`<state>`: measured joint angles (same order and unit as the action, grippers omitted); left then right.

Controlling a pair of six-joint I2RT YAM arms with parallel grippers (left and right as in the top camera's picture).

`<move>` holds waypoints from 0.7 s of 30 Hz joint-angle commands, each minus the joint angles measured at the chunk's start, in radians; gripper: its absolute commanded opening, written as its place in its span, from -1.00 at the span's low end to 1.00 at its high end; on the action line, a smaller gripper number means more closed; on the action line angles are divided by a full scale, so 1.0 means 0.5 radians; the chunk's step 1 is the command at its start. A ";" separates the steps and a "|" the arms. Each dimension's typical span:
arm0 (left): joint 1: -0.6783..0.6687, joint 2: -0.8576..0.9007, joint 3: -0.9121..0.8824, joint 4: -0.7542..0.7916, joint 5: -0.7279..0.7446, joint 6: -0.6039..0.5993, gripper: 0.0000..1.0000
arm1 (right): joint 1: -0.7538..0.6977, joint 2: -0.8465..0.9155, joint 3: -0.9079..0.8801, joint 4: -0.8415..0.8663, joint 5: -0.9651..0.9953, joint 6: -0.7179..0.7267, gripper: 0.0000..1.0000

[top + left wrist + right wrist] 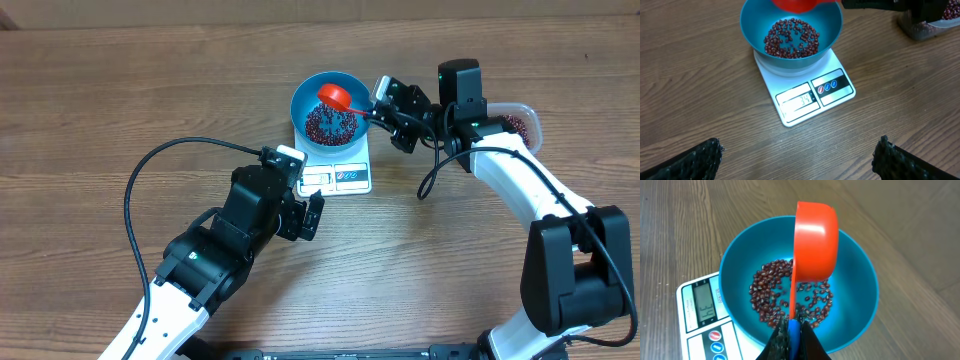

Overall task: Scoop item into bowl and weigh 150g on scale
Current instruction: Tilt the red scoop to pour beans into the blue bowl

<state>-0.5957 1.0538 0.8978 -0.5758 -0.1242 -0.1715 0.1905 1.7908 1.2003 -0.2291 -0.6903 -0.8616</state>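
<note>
Scoop (812, 240) tipped above bowl (860, 280) holding beans (765, 287).

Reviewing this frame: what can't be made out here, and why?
- Inside of the scoop: the right wrist view shows only its back, and the left wrist view cuts it at the top edge, so whether it is empty is unknown.
- The tub: overhead, the right arm covers much of it, and the left wrist view crops it at the edge. Its fill is unknown.
- The scale readout: too small overhead.
</note>
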 commanded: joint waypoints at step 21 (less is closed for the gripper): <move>-0.006 -0.033 -0.019 0.001 -0.036 0.091 0.98 | -0.037 -0.082 0.024 -0.089 -0.032 0.590 -0.93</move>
<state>-0.5957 1.0538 0.8978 -0.5758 -0.1249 -0.1490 0.1864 1.7901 1.2003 -0.2646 -0.7467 -0.6411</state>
